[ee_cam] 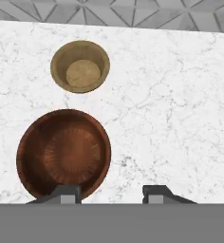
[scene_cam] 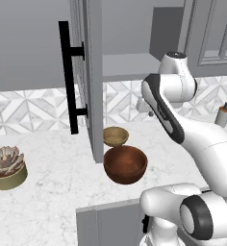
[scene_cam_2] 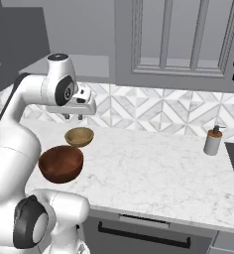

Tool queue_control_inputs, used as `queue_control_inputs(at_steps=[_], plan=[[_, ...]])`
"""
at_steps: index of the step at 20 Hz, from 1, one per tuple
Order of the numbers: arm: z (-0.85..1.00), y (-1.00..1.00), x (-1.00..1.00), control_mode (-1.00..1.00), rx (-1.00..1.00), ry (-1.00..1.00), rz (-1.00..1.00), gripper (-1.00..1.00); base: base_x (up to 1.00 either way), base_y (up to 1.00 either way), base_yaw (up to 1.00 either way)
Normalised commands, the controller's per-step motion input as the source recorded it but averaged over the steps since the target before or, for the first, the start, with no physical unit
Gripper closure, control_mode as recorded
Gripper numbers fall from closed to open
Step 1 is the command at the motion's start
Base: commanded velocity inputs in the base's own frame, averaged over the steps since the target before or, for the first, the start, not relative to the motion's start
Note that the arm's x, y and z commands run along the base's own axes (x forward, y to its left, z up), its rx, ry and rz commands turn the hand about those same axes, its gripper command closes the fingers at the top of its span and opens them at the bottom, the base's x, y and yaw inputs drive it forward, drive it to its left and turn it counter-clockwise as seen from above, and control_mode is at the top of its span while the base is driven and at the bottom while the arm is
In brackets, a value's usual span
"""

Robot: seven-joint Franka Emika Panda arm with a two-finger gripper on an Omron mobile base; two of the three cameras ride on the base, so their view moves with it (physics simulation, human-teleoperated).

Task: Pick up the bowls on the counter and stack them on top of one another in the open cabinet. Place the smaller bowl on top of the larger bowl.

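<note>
Gripper [ee_cam: 111,194] open above larger bowl [ee_cam: 64,153], apparently.

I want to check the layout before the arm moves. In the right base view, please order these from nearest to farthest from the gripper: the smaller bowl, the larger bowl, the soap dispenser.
1. The smaller bowl, on the counter just below the gripper.
2. The larger bowl, lower, toward the robot's base.
3. The soap dispenser, far along the counter, by the wall.

Succulent pot [scene_cam: 8,169] far left — soap dispenser [scene_cam_2: 213,140] far right.
</note>
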Motion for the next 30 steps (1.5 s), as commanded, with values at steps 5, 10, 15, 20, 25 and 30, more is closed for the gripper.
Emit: queue_control_inputs(at_steps=[5, 10, 15, 20, 25, 30], plan=[[-0.26, 0.08, 0.11, -1.00, 0.00, -0.06, -0.04, -1.00, 0.00, 0.00, 0.00], [-0.54, 0.32, 0.57, -1.00, 0.04, -0.02, -0.12, -1.00, 0.00, 0.00, 0.00], [-0.79, 0.23, 0.64, -1.00, 0.03, 0.06, -0.04, -1.00, 0.00, 0.00, 0.00], [-0.80, -0.02, 0.55, -1.00, 0.13, 0.04, -0.05, -1.00, 0.00, 0.00, 0.00], [-0.61, -0.03, 0.38, -1.00, 0.15, 0.01, -0.07, -1.00, 0.00, 0.00, 0.00], [-0.34, 0.01, 0.25, -1.00, 0.01, 0.00, -0.04, -1.00, 0.00, 0.00, 0.00]])
